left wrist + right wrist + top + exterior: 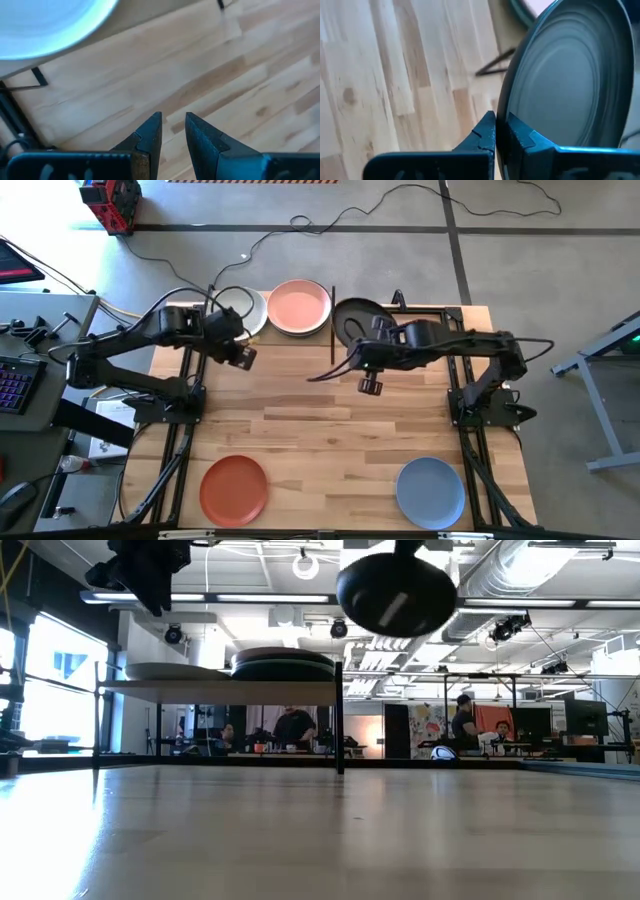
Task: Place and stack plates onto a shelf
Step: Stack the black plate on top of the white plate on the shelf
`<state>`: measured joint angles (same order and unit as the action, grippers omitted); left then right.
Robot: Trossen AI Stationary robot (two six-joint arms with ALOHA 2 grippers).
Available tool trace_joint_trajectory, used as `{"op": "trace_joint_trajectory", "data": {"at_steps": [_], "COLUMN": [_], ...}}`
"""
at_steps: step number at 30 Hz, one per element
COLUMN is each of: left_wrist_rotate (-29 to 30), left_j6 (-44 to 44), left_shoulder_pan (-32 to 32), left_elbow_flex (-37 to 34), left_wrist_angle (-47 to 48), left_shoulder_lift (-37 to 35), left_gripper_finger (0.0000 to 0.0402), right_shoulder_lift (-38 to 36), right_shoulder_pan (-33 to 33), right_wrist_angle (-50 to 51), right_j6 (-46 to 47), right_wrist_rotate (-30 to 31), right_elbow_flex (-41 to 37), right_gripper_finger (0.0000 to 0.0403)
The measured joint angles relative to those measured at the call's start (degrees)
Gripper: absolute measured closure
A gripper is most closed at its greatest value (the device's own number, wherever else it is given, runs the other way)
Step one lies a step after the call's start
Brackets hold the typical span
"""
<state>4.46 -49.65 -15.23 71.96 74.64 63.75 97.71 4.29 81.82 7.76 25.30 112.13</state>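
A charcoal plate (360, 318) (397, 592) hangs in the air just right of the shelf (220, 688), with my right gripper (354, 342) (495, 131) shut on it. On the shelf a pink plate (299, 307) tops a stack of plates (283, 665), and an off-white plate (246, 310) (45, 20) lies left of it. My left gripper (245, 358) (173, 125) hovers above the table just in front of the shelf's left part, open by a narrow gap with nothing between its fingers. My right gripper pinches the charcoal plate's rim (503, 107) between its two fingers, one on each face of the plate. The fingers slant down toward the left. The plate is lifted clear, tilted steeply, above shelf height.
A terracotta plate (234, 488) and a blue plate (430, 491) lie on the table near its front edge, left and right. The wooden tabletop between them and the shelf is bare. People sit and stand in the room behind the table.
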Motion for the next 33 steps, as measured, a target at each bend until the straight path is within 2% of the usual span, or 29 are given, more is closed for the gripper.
{"op": "trace_joint_trajectory", "data": {"at_steps": [7, 14, 26, 33], "left_wrist_rotate": [-3.65, -5.34, -5.41, -5.56], "left_j6": [-4.43, -8.88, -15.65, -16.32], "left_shoulder_pan": [-2.90, -2.94, -2.59, -0.47], "left_elbow_flex": [0.00, 0.00, 0.00, 0.00], "left_wrist_angle": [-6.31, -11.33, -13.61, -14.77], "left_shoulder_lift": [-0.02, -0.02, 0.52, 3.12], "left_gripper_finger": [0.0326, 0.0326, 0.0326, 0.0326], "right_shoulder_lift": [0.00, 0.04, 2.64, 5.60], "right_shoulder_pan": [0.00, 0.00, 0.69, 3.03], "right_wrist_angle": [-0.19, -0.70, -0.58, -0.59], "right_j6": [-16.05, -29.03, -38.01, -41.77], "right_wrist_rotate": [0.02, -5.89, -20.00, -21.42], "right_elbow_flex": [5.43, 6.07, 6.04, 5.98], "right_gripper_finger": [0.0403, 0.0403, 0.0403, 0.0403]}}
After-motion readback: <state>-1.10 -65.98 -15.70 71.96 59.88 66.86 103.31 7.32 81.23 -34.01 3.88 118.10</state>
